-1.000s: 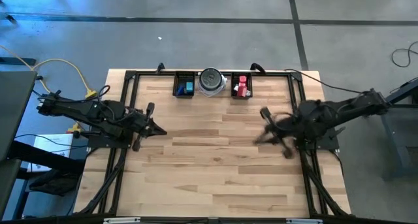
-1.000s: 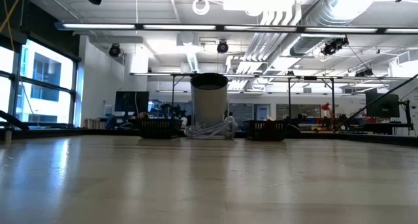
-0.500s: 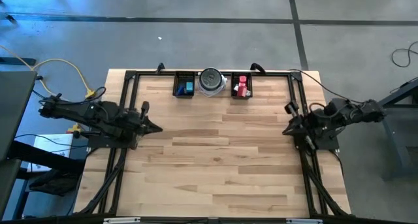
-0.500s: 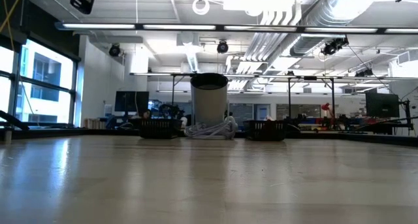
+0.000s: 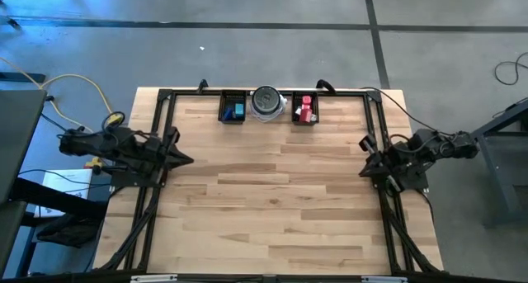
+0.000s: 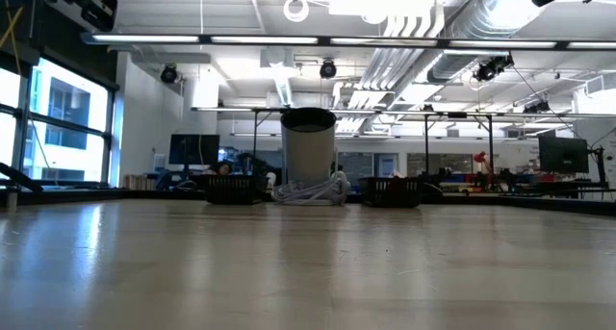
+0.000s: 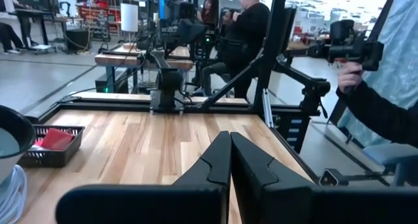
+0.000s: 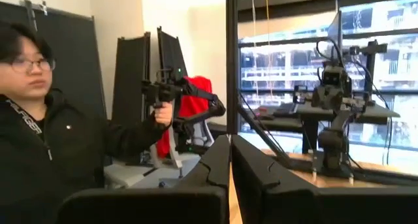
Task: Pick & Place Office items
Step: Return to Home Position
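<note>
Your left gripper sits over the left edge of the bench, about midway along it, with its arm folded outside the black frame. Its fingers are pressed flat against each other and hold nothing.

Your right gripper sits over the right edge of the bench, directly across from the left one. Its fingers are likewise closed tight on each other and carry nothing.

The office items that can be made out all lie in containers along the far edge of the bench. The left black tray holds the blue pieces, with a darker piece beside them whose colour cannot be told. The right black tray holds the red pieces; something pale lies among them, too small to identify. The left wrist view confirms a red piece lying inside that tray.

Between the two trays, near both, stands the round white bin with a black rim. In the low view it stands taller than the trays, and a white cord is coiled at its base.

Beyond the right side of the bench, a hand in a dark sleeve grips a black handle. Beyond the left side, a person in a dark jacket holds a similar handle at arm's length.
</note>
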Robot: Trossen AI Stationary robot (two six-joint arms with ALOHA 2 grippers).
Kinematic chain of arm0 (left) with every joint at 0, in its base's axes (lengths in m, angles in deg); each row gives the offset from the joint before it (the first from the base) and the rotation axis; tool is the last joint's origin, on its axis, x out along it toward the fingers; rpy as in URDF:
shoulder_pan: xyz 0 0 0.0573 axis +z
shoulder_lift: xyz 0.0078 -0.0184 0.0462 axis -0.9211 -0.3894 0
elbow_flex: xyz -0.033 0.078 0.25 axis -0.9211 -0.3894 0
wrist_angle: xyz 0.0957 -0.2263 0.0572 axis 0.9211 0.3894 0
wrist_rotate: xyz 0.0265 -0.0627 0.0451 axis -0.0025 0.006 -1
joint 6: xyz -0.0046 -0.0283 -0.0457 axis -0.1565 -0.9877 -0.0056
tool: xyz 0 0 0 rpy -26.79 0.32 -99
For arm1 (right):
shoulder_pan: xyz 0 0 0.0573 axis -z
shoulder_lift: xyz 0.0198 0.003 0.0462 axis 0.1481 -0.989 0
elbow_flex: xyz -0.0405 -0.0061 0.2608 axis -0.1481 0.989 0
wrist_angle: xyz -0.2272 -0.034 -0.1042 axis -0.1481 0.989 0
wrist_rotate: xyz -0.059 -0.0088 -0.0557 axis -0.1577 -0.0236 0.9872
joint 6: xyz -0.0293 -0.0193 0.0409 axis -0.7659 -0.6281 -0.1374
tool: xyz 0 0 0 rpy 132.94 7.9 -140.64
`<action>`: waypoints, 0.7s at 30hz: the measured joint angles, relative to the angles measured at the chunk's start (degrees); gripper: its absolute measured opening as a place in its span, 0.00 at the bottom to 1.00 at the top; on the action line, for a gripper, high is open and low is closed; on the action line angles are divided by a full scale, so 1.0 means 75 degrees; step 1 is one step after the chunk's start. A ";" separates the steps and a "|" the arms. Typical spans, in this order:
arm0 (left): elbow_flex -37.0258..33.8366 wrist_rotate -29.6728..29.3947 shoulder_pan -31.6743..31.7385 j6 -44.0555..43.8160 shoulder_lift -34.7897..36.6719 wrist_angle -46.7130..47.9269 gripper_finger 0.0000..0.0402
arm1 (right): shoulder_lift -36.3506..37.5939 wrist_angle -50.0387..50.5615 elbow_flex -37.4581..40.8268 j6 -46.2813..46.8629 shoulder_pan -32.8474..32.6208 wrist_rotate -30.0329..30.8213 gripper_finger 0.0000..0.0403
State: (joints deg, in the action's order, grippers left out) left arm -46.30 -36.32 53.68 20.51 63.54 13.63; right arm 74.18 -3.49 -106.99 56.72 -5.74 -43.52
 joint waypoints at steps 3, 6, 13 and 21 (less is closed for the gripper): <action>-0.0169 -0.0034 0.0000 0.0000 0.0327 0.0016 0.00 | 0.0048 0.0241 -0.0001 0.0008 0.0003 0.0063 0.01; -0.0235 -0.0039 -0.0001 -0.0057 0.0661 0.0245 0.00 | 0.0045 0.0360 -0.0001 0.0109 0.0003 0.0082 0.01; -0.0246 -0.0572 -0.0001 -0.0228 0.0999 0.0789 0.00 | 0.0115 0.0692 -0.0001 0.0195 0.0003 0.0520 0.01; -0.0559 -0.1059 0.0000 0.0544 0.1005 0.0504 0.00 | 0.0120 0.0610 0.0107 0.0061 0.0002 0.0606 0.01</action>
State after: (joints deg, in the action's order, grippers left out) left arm -50.49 -44.26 53.68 24.59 71.08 17.42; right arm 75.08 1.09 -106.19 57.18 -5.73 -38.98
